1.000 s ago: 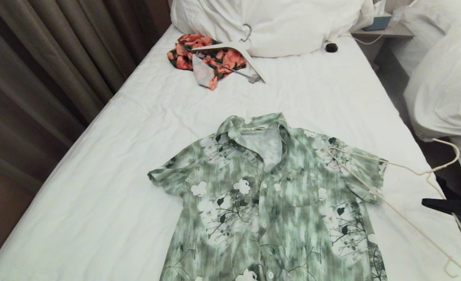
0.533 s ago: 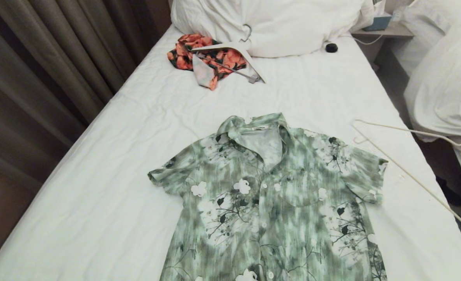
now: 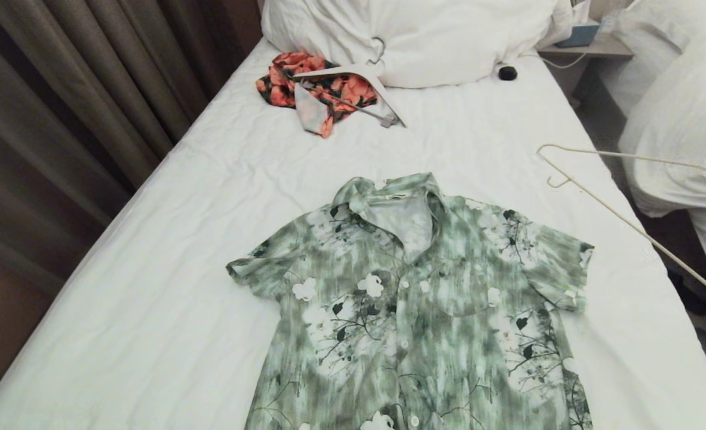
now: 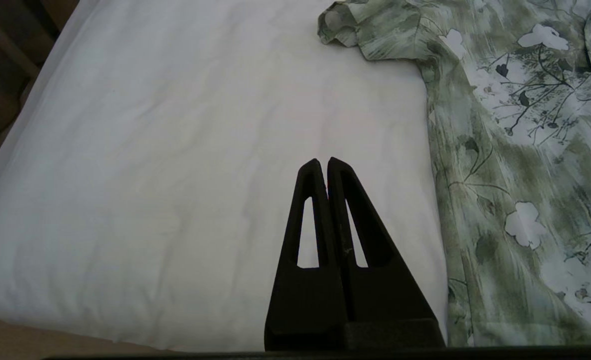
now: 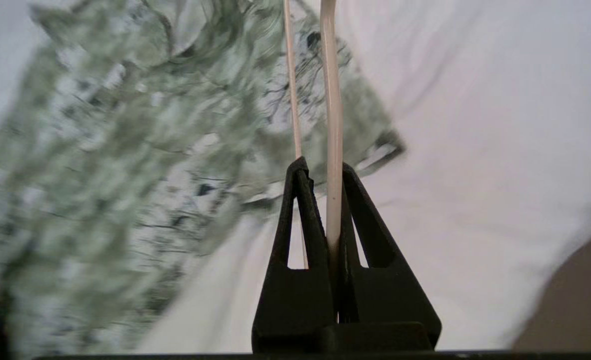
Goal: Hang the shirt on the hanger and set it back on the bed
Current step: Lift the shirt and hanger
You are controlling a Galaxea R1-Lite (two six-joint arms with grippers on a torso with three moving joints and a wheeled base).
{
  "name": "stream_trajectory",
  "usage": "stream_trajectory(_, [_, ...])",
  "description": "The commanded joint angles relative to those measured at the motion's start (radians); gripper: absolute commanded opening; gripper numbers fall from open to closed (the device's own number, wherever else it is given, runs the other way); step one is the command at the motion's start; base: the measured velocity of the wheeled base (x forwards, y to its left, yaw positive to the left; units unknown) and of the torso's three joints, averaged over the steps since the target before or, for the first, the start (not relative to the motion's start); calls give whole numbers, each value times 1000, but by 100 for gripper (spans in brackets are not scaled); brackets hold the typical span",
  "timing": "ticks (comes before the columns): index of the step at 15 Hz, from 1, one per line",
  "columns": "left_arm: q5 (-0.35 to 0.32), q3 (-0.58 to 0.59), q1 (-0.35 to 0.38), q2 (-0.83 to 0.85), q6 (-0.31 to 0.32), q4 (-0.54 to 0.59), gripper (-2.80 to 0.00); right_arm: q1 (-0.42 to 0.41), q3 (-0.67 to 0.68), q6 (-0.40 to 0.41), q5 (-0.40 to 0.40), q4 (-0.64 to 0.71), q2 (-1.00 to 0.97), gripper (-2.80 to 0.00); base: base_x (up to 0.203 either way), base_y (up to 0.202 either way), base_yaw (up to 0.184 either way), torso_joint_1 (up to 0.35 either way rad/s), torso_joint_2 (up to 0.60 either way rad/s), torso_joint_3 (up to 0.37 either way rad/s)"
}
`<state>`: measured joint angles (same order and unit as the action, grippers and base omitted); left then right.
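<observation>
My right gripper (image 5: pixel 325 167) pinches the thin cream wire hanger (image 3: pixel 622 218): light, springy, slick. Left gripper (image 4: pixel 322 165) closed, empty. Limp green floral shirt (image 3: pixel 424 298): grasp collar.

Orange floral garment (image 3: pixel 311 89), white hanger (image 3: pixel 353 74), curtains (image 3: pixel 60 119).

The hanger (image 3: pixel 616 215) hangs tilted above the bed's (image 3: pixel 150 310) right edge, beside the shirt (image 3: pixel 419 310).
</observation>
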<state>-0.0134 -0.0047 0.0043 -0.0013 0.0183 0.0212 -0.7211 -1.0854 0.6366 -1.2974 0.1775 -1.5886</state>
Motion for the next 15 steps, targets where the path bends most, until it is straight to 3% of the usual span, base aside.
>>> stream_trajectory(1, [0,0,0,1,0,0,-280,2,13,43,-8,-35,15,-280,0,0,0,0,0,0])
stream_trajectory(4, [0,0,0,1,0,0,-280,12,24,79,-28,-50,35,-280,0,0,0,0,0,0])
stream_trajectory(7, [0,0,0,1,0,0,-280,69,43,64,-170,-67,43,-280,0,0,0,0,0,0])
stream_trajectory(9, [0,0,0,1,0,0,-280,123,65,57,-223,-68,33,-280,0,0,0,0,0,0])
stream_trajectory(15, [0,0,0,1,0,0,-280,409,72,56,-215,-142,-15,-280,0,0,0,0,0,0])
